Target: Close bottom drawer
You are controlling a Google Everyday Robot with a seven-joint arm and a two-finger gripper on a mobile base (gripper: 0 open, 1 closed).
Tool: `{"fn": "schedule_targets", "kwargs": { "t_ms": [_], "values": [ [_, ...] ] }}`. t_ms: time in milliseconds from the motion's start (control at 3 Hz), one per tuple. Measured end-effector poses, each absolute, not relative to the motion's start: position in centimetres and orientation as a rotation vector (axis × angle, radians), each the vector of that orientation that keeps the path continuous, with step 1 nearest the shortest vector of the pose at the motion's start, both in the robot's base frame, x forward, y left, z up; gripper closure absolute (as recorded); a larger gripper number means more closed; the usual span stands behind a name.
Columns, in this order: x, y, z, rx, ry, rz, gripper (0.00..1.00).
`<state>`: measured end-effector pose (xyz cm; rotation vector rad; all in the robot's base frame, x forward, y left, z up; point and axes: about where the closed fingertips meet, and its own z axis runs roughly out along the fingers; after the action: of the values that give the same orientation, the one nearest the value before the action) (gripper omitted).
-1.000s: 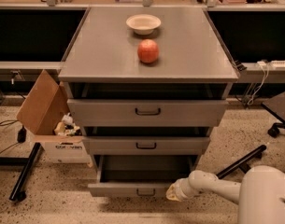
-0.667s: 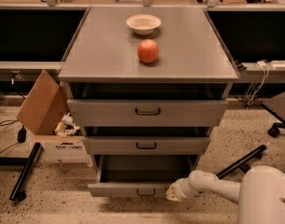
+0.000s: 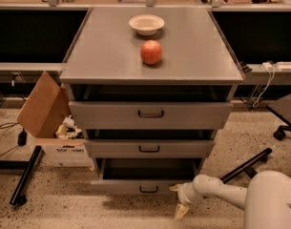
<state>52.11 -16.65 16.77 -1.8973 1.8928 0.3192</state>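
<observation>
Down at the foot of the grey metal cabinet [image 3: 78,87], the bottom drawer [image 3: 120,187] is standing pulled out, its slim front panel sitting forward of the two drawers above and its dark interior showing behind the panel. A small dark bar handle [image 3: 149,189] is sitting at the middle of that front. The hand [image 3: 178,200] is hanging low just beside the right end of the drawer front, its two pale fingers [image 3: 175,188] spread apart and gripping nothing; the upper finger is lying at or against the panel's right edge, though contact is hard to tell, while the lower one is pointing down toward the speckled floor [image 3: 64,209]. The white arm [image 3: 221,192] is reaching in from the lower right corner.

Above, the middle drawer [image 3: 116,149] and the top drawer [image 3: 102,114] are also standing partly open. On the worktop [image 3: 102,51] a red apple [image 3: 151,52] is resting near the centre, and a shallow cream bowl [image 3: 146,24] is sitting just behind it, apart from it. To the cabinet's left an open cardboard box [image 3: 42,106] is leaning with crumpled items inside. A black bar [image 3: 245,164] is lying on the floor to the right.
</observation>
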Motion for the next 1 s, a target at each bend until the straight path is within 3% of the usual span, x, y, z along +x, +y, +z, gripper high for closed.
{"fn": "schedule_targets", "kwargs": {
  "t_ms": [667, 1000],
  "values": [
    [55.6, -15.2, 15.9, -1.819, 1.848, 0.433, 0.0],
    [55.5, -15.2, 15.9, -1.819, 1.848, 0.433, 0.19]
  ]
}}
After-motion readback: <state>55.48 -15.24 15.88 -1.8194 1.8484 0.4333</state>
